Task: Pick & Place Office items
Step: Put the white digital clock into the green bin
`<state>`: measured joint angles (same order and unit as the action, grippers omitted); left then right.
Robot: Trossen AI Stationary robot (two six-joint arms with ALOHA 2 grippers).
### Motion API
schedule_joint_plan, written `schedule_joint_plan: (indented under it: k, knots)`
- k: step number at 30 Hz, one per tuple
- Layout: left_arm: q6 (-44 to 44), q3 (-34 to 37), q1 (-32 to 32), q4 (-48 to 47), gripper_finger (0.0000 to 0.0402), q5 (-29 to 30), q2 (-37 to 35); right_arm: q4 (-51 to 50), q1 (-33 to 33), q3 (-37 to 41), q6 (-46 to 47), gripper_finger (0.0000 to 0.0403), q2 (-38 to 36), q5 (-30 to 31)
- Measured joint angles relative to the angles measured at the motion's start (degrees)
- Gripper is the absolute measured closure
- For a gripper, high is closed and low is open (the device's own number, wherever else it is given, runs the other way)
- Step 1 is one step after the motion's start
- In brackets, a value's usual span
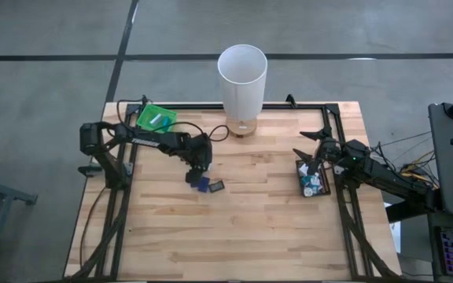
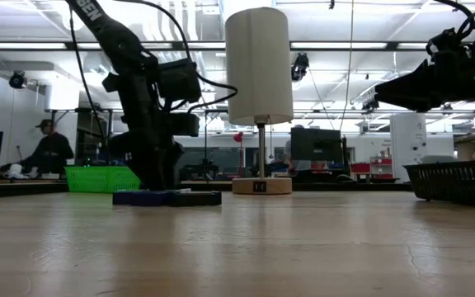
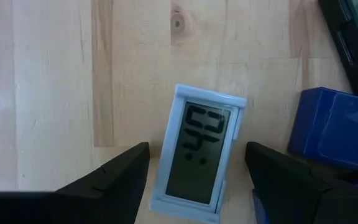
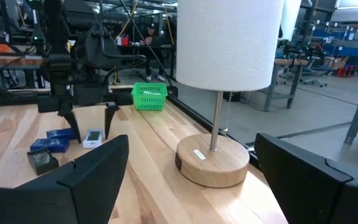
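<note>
A small white digital display (image 3: 197, 155) lies flat on the wooden table, screen up; it also shows in the right wrist view (image 4: 93, 137). My left gripper (image 3: 197, 180) is open just above it, pointing down, one finger on each side and neither touching. Next to it lie a dark blue box (image 3: 344, 127) and a dark flat piece (image 1: 216, 186). My right gripper (image 1: 311, 159) is open and empty above the black tray (image 1: 326, 189) at the table's right, which holds several small white, teal and blue pieces.
A tall white lamp (image 1: 241, 79) on a round wooden base (image 4: 213, 160) stands at the far middle of the table. A green basket (image 1: 156, 118) with a white piece in it sits at the far left. The table's near half is bare wood (image 1: 226, 236).
</note>
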<state>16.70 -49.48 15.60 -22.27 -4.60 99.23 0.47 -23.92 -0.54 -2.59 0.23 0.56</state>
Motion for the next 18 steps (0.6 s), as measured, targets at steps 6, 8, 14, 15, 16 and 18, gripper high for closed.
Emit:
schedule_joint_plan:
  k: [6,8,14,15,16,18]
  knots:
    - [0.29,0.06,0.41,0.03,0.0126,-0.81,-0.23,0.00,0.00,0.00,0.00,0.0056,-0.02,0.00]
    - [0.31,0.06,0.41,0.03,0.0128,-0.83,-0.23,0.00,0.01,0.00,0.00,0.0054,-0.02,0.00]
    - [0.45,0.06,0.41,0.13,0.0174,-1.05,-0.22,0.00,0.01,0.00,0.00,0.0057,-0.02,0.00]
    - [0.45,0.08,0.41,0.23,0.0187,-1.05,-0.18,0.00,0.02,0.00,0.00,0.0058,-0.02,0.00]
    - [0.45,0.08,0.41,0.29,0.0201,-1.07,-0.16,0.00,0.01,0.00,0.00,0.0059,-0.02,0.00]
    - [0.41,0.08,0.41,0.43,0.0230,-1.05,-0.17,0.00,0.01,0.00,0.00,0.0060,-0.02,0.00]
